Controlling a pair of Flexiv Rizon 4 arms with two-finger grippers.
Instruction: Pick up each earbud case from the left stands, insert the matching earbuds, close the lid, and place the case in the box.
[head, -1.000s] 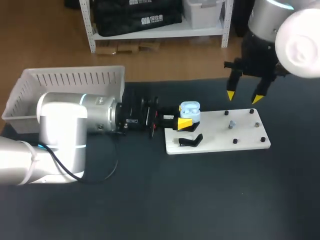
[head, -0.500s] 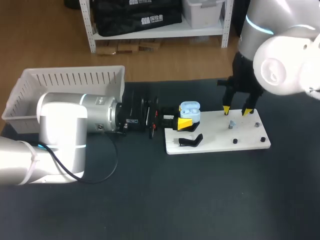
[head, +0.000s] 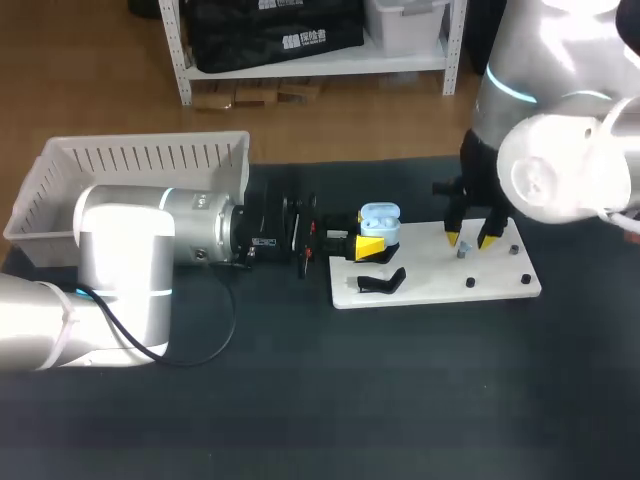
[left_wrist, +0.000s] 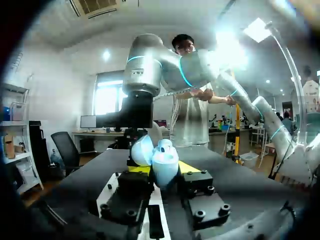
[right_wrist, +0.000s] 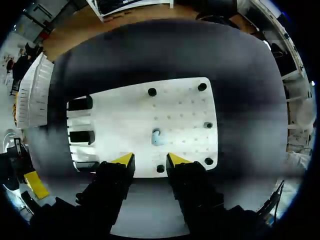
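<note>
My left gripper (head: 372, 238) reaches in level from the left and is shut on a light blue earbud case (head: 380, 220) at the white board's (head: 430, 280) left end. In the left wrist view the case (left_wrist: 160, 157) stands with its lid up between the fingers of the left gripper (left_wrist: 162, 167). A small pale earbud (head: 462, 250) stands on the board. My right gripper (head: 468, 240) hangs over it, pointing down, open and holding nothing. From the right wrist, the earbud (right_wrist: 156, 136) lies just ahead of the gap of the right gripper (right_wrist: 150, 159).
A white slatted basket (head: 130, 160) sits at the table's far left. A black stand (head: 382, 283) lies at the board's near left corner, and more black stands (right_wrist: 80, 120) line that end. Short black pegs (head: 526, 279) dot the board's right part.
My right arm has come down and to the left from above the board's far edge to over the earbud, and its fingers have drawn closer together. The left arm and case have stayed still.
</note>
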